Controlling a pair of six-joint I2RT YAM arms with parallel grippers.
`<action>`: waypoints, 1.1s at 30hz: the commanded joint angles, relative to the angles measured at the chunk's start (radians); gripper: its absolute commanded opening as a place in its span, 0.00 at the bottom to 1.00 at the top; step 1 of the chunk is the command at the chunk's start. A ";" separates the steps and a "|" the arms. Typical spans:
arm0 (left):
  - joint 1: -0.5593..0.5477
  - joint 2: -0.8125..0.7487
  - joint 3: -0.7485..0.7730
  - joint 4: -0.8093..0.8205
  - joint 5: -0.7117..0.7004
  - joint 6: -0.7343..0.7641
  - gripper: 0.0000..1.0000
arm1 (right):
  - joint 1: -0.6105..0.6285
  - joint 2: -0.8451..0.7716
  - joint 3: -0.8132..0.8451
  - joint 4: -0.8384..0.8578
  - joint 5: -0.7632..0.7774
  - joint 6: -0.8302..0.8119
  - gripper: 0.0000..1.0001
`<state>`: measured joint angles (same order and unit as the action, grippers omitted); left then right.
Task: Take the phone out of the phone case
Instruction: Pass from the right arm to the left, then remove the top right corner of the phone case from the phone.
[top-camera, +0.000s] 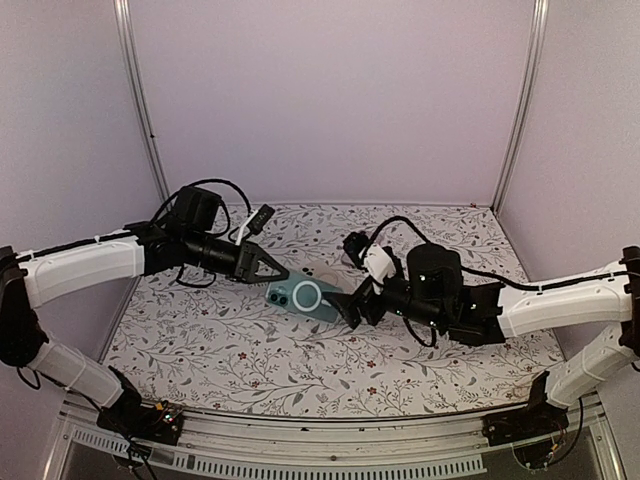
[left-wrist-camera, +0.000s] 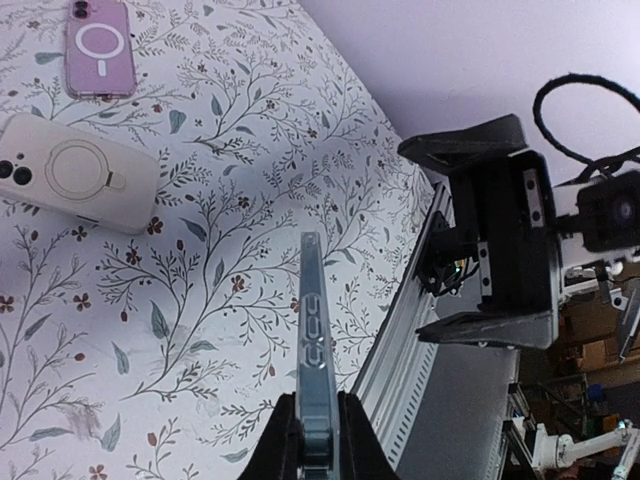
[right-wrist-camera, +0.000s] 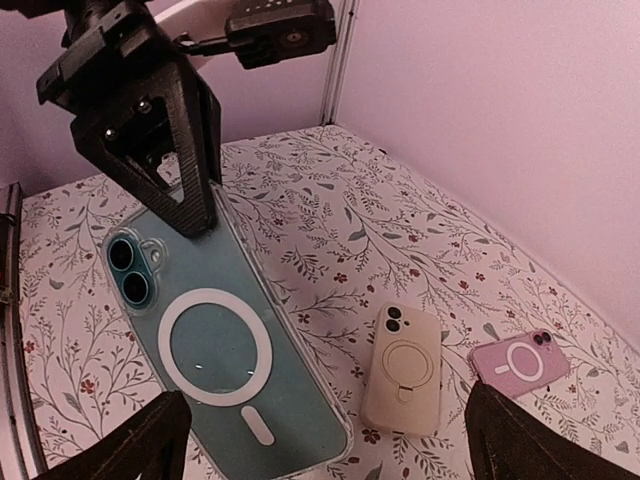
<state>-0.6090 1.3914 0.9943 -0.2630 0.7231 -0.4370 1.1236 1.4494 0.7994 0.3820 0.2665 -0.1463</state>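
Observation:
A teal phone (top-camera: 303, 296) sits inside a clear phone case with a white ring on its back (right-wrist-camera: 215, 350). It is held above the table. My left gripper (top-camera: 278, 272) is shut on its camera end, one black finger on each face (left-wrist-camera: 318, 405). The left wrist view shows the cased phone edge-on (left-wrist-camera: 314, 330), running away from the fingers. My right gripper (top-camera: 350, 305) faces the phone's other end and stands open. Its fingertips are spread wide to either side (right-wrist-camera: 330, 435), with the phone's lower corner between them, untouched.
A cream phone with a ring stand (right-wrist-camera: 403, 382) (left-wrist-camera: 75, 185) lies flat on the floral table. A pink cased phone (right-wrist-camera: 518, 362) (left-wrist-camera: 98, 48) lies just beyond it. The table's metal front rail (left-wrist-camera: 400, 350) runs along its near edge. Walls enclose the back and sides.

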 joint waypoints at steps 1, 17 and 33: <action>-0.012 -0.053 -0.033 0.140 0.012 0.026 0.00 | -0.085 -0.105 0.015 -0.074 -0.318 0.210 0.99; -0.014 -0.091 -0.055 0.218 -0.034 0.002 0.00 | -0.409 -0.249 -0.050 -0.194 -0.792 0.504 0.99; -0.018 -0.043 -0.196 0.563 0.234 -0.140 0.00 | -0.417 -0.104 0.009 -0.257 -1.138 0.555 0.99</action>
<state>-0.6109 1.3468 0.8204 0.0784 0.8227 -0.5041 0.7109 1.3460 0.7769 0.1524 -0.7437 0.3679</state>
